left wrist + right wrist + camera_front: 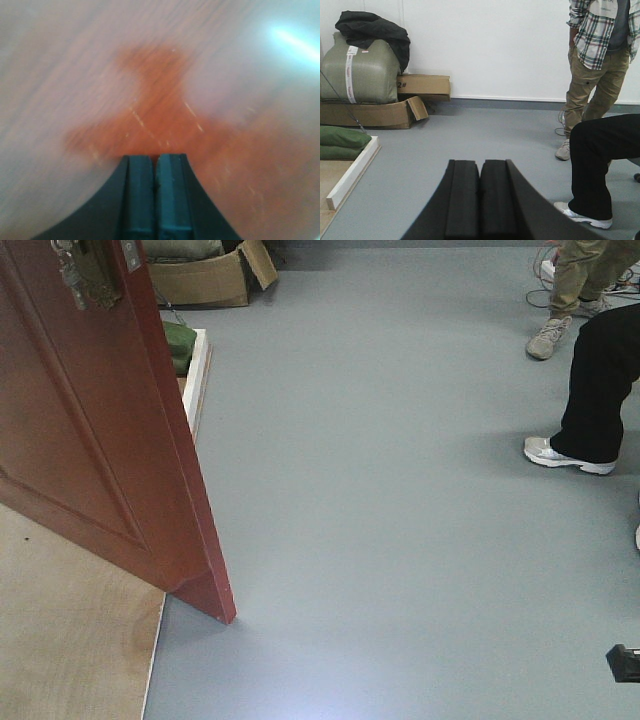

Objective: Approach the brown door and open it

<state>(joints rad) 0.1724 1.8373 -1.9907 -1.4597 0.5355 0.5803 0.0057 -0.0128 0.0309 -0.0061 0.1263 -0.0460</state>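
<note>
- Grey floor (400,500) fills the room; the brown door (90,430) stands ajar at its left edge.
- Left gripper (155,165): jaws closed, empty, close before the door's glossy wood.
- Right gripper (480,167): jaws closed, empty.

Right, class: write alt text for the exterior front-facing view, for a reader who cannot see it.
A reddish-brown door stands open at left over a grey floor. Beyond it lies a cardboard box; legs in black trousers and khaki trousers show at right.
</note>
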